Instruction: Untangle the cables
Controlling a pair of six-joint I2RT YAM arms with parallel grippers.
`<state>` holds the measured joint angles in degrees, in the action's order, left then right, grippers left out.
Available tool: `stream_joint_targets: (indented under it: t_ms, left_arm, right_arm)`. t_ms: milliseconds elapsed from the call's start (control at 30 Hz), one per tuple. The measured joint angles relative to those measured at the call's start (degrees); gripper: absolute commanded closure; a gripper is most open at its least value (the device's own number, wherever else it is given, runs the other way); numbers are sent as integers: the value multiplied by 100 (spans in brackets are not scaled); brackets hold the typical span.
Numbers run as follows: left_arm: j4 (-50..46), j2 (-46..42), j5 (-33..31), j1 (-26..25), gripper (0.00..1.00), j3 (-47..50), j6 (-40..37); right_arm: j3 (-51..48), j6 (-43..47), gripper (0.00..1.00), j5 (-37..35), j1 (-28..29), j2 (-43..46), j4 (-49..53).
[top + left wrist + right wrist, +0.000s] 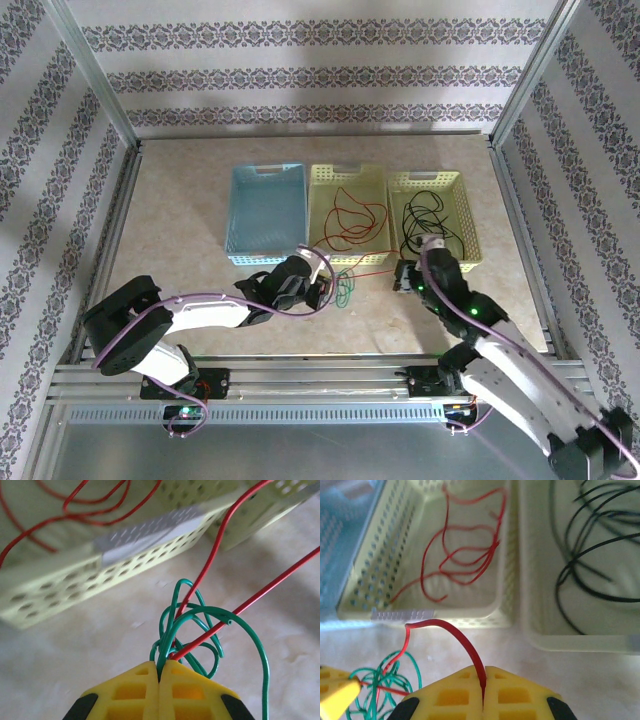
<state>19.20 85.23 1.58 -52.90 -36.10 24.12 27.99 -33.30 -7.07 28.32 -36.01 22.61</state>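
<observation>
Top external view, nearest first: on the table (180, 225), just in front of the baskets, a green cable (344, 291) lies bunched in loose loops. A red cable (368, 272) passes through it and runs off to the right. Behind them three baskets stand in a row, side by side. On the left is the blue basket (233, 215). The middle yellow basket (345, 168) holds loose red cables (350, 220) looped over its floor. The right yellow basket (425, 178) holds black cables (425, 215) in open coils. The right wrist view shows the same: red loops (465, 565) in the middle basket (460, 614) and black ones (570, 565) in the right basket (570, 641).

Both arms stretch away from their bases at the near edge. The left arm lies low and reaches across to the right. Its left gripper (323, 288) sits in front of the middle basket's near wall (75, 580). Its fingers are pressed together (159, 669) on the green cable (250, 630), and a red strand (270, 587) enters the same seam. The right arm slants up and to the left. Its right gripper (404, 278) is just before the gap between the two yellow baskets, apart from the left one. Its fingers are closed (484, 674), pinching the red cable (465, 640), which arches up and left, then drops into the green tangle (395, 675).
</observation>
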Motion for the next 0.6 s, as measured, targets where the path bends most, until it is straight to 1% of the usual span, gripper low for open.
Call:
stream_joint_targets:
  t_ms: [133,233,333,467,600]
  left_arm:
    - [157,0,94,-2,100,-52,0]
    - [111,4,92,-2,100,-9,-2]
    - [24,4,68,9,100,74,0]
    - [66,2,94,2,100,76,0]
    - [70,2,87,4,100,76,-2]
  right_arm:
    - [50,-109,100,-131,-555,754,422]
    - [282,-87,100,-374,-833,981,699]
    - [673,59,100,-682,-1054,1047,857]
    - [1078,356,100,-752,-1163,988,949]
    - [1547,732,100,-745,-1248,699,1010]
